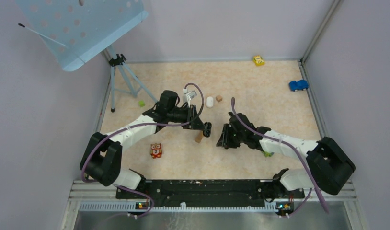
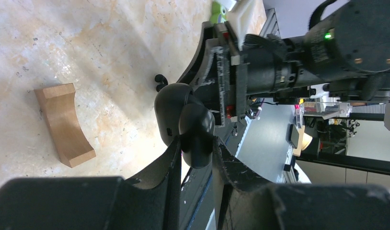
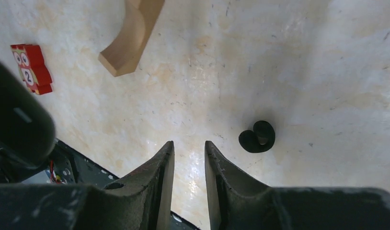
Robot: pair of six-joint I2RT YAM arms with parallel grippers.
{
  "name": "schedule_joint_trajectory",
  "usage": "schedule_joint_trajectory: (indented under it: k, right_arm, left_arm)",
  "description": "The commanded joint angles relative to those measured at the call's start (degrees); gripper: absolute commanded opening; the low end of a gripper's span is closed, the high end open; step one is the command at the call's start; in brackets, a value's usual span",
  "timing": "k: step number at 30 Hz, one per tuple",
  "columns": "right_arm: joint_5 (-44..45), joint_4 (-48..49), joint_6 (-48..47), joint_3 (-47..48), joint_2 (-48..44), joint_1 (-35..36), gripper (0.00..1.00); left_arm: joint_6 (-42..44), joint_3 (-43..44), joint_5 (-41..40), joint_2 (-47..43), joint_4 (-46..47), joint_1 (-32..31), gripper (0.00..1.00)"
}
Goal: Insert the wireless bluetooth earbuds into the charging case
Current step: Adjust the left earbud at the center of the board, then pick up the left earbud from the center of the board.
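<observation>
Okay, from above: both arms reach inward, left claw point(image 1: 206, 126) and right claw point(image 1: 223, 136) facing each other closely mid-counter point(image 1: 269, 105). Left wrist: claw clamped on the black charging case point(image 2: 186, 120), wooden arch block point(image 2: 63, 124) lying to the left. Right wrist: claw slightly parted, empty; black earbud point(image 3: 257, 137) on the counter just beside its tips, far side.

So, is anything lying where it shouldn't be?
Yes. One black earbud lies loose on the table beside the right tool, whose tips are empty. The left tool grips the black case it belongs in.
</observation>
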Motion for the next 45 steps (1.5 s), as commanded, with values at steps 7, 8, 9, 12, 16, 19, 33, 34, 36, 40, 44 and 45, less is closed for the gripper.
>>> schedule_joint_trajectory:
  k: [7, 8, 9, 12, 16, 19, 33, 34, 36, 40, 44, 45]
  right_arm:
    - [14.0, -12.7, -11.4, 5.7, -2.2, -3.1, 0.3]
    - [14.1, -13.5, -11.5, 6.3, -1.2, -3.1, 0.3]
    - [13.9, -13.9, -11.2, 6.6, -0.5, -3.1, 0.3]
    - [13.7, -13.9, -7.9, 5.9, -0.7, -3.1, 0.3]
    - [14.5, -13.7, -4.1, 2.7, -4.7, -3.1, 0.3]
    - [13.8, -12.9, -1.0, 0.2, -7.1, -3.1, 0.3]
    - [12.5, -2.2, 9.9, -6.6, -6.3, -1.3, 0.29]
    - [12.6, -1.5, 10.0, -6.7, -6.0, -1.3, 0.3]
    - [13.1, -0.8, 10.4, -6.5, -4.9, -1.3, 0.3]
    - [13.0, 0.2, 10.6, -5.8, -2.4, -1.0, 0.3]
    - [12.7, 0.9, 10.9, -5.3, -0.9, -0.4, 0.29]
    - [12.7, 1.0, 11.0, -5.2, -0.7, -0.4, 0.3]
  left_arm:
    - [0.1, 2.2, 0.4, -2.2, -0.3, 0.2, 0.0]
    - [0.2, 2.2, 0.2, -2.4, -0.3, 0.2, 0.0]
    - [0.3, 2.3, 0.0, -2.6, -0.5, 0.1, 0.0]
    - [0.6, 2.5, -0.3, -2.7, -1.1, 0.2, 0.0]
    - [0.2, 2.3, -0.6, -2.7, -0.9, 0.1, 0.0]
    - [0.3, 2.0, -1.0, -2.5, -0.8, 0.2, 0.0]
    - [0.5, 2.1, -0.7, -1.9, -1.0, 0.2, 0.0]
    - [0.5, 2.3, -0.6, -1.8, -0.9, 0.2, 0.0]
    - [0.6, 2.4, -0.4, -1.5, -0.9, 0.2, 0.0]
    - [0.6, 2.1, -0.4, -1.8, -0.7, 0.1, 0.0]
    - [0.9, 1.6, -0.5, -1.9, -0.7, 0.2, 0.0]
    - [0.9, 1.5, -0.5, -1.9, -0.7, 0.2, 0.0]
